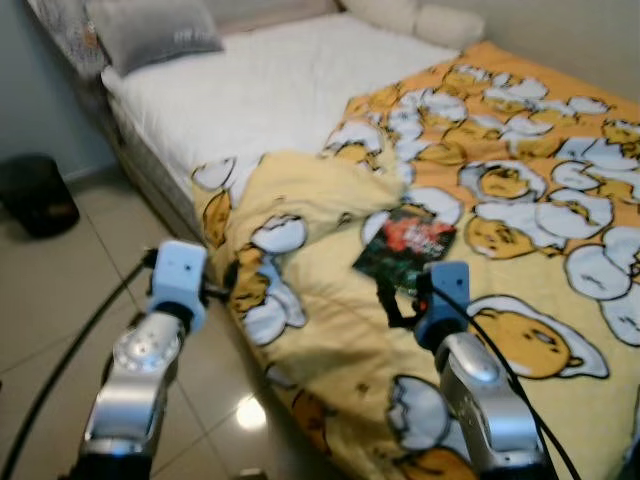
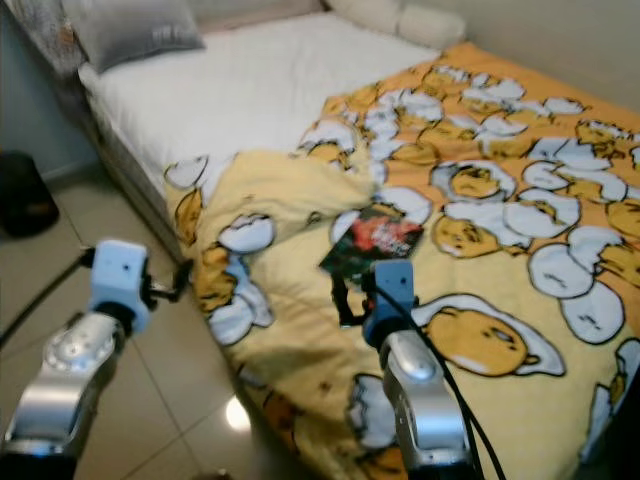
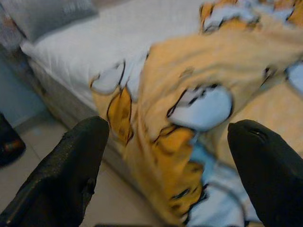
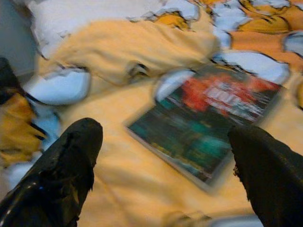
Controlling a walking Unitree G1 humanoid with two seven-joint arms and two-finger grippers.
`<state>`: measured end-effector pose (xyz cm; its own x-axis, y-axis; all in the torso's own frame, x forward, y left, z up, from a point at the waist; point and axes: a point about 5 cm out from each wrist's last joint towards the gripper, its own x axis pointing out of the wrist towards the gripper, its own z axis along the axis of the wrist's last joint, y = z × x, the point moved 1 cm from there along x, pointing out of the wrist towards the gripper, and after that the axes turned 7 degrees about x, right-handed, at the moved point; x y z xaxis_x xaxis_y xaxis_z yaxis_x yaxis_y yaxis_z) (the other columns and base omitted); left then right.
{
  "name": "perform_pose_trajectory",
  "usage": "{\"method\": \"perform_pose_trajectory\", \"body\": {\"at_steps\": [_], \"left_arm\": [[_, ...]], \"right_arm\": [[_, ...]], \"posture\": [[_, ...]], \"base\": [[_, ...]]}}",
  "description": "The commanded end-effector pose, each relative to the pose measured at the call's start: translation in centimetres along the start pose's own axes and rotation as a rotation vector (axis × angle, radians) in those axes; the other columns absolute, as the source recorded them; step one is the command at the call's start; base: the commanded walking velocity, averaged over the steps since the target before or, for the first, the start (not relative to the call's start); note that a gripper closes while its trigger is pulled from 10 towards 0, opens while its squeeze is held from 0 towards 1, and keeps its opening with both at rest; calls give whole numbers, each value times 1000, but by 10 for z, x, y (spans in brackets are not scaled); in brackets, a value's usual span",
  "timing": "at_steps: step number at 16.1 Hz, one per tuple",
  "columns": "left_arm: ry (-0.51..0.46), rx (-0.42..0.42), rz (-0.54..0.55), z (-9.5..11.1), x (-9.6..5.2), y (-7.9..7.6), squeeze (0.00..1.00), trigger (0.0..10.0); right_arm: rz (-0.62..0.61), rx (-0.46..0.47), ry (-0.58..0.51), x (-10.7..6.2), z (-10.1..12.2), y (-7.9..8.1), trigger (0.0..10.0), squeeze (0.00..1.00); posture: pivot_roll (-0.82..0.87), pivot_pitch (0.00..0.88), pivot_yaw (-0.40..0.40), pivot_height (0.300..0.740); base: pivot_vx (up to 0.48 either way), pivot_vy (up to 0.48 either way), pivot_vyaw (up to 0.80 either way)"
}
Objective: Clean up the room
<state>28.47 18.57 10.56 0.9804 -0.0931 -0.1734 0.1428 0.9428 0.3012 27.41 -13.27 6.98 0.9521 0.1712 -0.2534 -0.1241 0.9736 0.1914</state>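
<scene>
On quilt (image 1: pixel 520 200): book (image 1: pixel 405 245); dark bin (image 1: pixel 35 193), probably, beside bed.

You have a bed (image 1: pixel 250 90) with a white sheet reaching from the far wall toward you, its near edge running down to a pale tiled floor (image 1: pixel 60 290). A yellow-orange blanket (image 1: pixel 520 200) printed with egg cartoons covers the right side of the bed; its left edge is folded back in a rumpled heap and hangs over the bed's side toward the floor. A dark book (image 1: pixel 406 243) with red on its cover lies flat on the blanket, just right of the heap. A grey pillow (image 1: pixel 150 30) rests at the bed's far left corner, two pale pillows (image 1: pixel 415 18) at the far end. A black bin (image 1: pixel 35 195) stands on the floor at left
</scene>
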Motion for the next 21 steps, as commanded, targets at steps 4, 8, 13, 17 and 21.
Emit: {"method": "perform_pose_trajectory", "body": {"at_steps": [4,8,13,17,21], "left_arm": [[-23,-2,-40,3,1,-4,1000,10000],[-33,-18,-54,5,2,-2,1000,10000],[-38,-19,-67,7,3,-3,1000,10000],[-37,-15,-75,6,3,-3,1000,10000],[-22,20,-63,3,3,-2,1000,10000]], "right_arm": [[-33,15,15,-1,-3,-7,10000,1000],[-6,-6,10,0,-2,-3,10000,1000],[-57,-6,16,1,-3,-9,10000,1000],[-71,-8,18,2,-4,-10,10000,1000],[-63,-8,18,2,-6,-6,10000,1000]], "posture": [[61,0,13,740],[59,0,16,740],[60,0,19,740],[60,0,19,740],[66,0,21,740]], "base": [[0,0,0],[205,0,319],[328,0,320],[334,0,0],[242,0,0]]}}
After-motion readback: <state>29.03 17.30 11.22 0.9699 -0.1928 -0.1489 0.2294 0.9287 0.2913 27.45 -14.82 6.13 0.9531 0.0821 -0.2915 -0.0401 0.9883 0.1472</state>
